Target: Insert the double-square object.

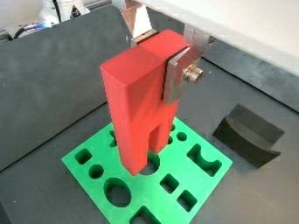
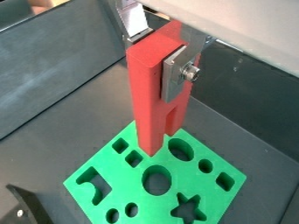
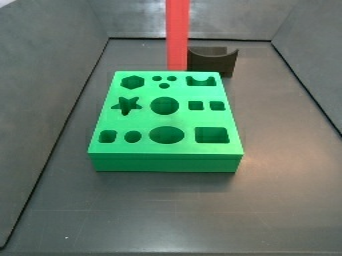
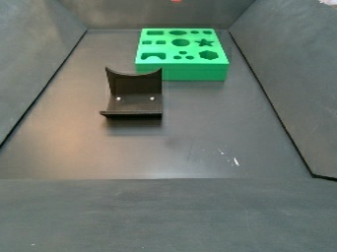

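My gripper (image 1: 158, 57) is shut on the top of the double-square object (image 1: 135, 105), an orange-red bar held upright with its two prongs pointing down. Both wrist views show it (image 2: 152, 105), with a silver finger (image 2: 176, 74) flat against its side. The prongs hang over the green board (image 1: 93, 175) with shaped holes, near its small round holes. In a side view the bar (image 3: 178, 35) stands over the far edge of the board (image 3: 167, 155), and the gripper is out of frame. Whether the prongs touch the board is unclear.
A dark block with a curved notch (image 1: 247, 133) sits on the dark floor beside the board and shows in both side views (image 3: 211, 60) (image 4: 132, 94). The board (image 4: 184, 72) lies in a bin with sloping dark walls.
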